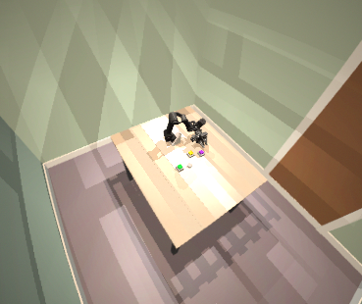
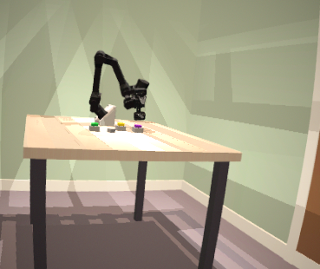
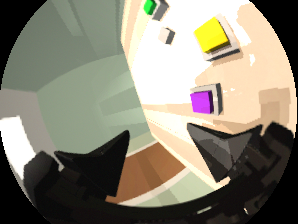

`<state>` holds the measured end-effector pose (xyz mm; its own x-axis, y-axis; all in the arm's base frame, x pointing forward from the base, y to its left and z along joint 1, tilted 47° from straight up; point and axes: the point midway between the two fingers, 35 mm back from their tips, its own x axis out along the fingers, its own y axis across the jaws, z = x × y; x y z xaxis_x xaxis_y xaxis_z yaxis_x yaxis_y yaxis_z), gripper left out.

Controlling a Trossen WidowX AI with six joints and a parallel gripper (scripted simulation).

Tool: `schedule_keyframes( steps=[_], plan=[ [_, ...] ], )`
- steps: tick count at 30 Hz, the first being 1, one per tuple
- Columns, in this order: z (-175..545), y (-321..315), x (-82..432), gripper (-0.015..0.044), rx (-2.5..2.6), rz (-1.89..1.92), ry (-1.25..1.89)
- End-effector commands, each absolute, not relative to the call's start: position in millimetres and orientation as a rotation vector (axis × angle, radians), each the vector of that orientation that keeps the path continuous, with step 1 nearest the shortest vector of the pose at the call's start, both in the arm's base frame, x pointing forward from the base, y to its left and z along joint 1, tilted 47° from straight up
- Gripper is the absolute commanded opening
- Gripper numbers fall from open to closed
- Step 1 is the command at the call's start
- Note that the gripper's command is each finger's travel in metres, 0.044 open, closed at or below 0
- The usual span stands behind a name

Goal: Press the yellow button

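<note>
The yellow button (image 1: 190,153) (image 2: 120,124) (image 3: 212,35) sits on a grey base on the table, its cap raised. It lies between the green and purple buttons in the exterior view. My gripper (image 1: 201,142) (image 2: 140,116) (image 3: 158,129) is open, with nothing between its fingers. It hangs above the table, off to the purple button's side of the yellow button, and touches no button. In the wrist view the yellow button is at the upper right, beyond the purple one.
The purple button (image 1: 201,152) (image 2: 138,126) (image 3: 201,102) is the button nearest the gripper. The green button (image 1: 180,167) (image 2: 94,124) (image 3: 149,6) is farther off. A small pale block (image 1: 189,166) (image 2: 111,130) (image 3: 165,35) lies near the green button.
</note>
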<state>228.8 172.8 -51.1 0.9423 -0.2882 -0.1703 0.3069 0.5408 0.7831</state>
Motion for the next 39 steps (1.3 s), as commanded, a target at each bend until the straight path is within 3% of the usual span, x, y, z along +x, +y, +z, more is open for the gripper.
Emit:
schedule_keyframes(
  steps=[1,15,39],
  plan=[
    [-51.8,173.4,229.4,0.04,0.921,-0.357,0.03],
    [-47.1,170.7,244.4,0.04,-0.102,-0.548,0.792],
    [41.3,127.3,203.3,0.04,-0.637,-0.592,1.394]
  ],
)
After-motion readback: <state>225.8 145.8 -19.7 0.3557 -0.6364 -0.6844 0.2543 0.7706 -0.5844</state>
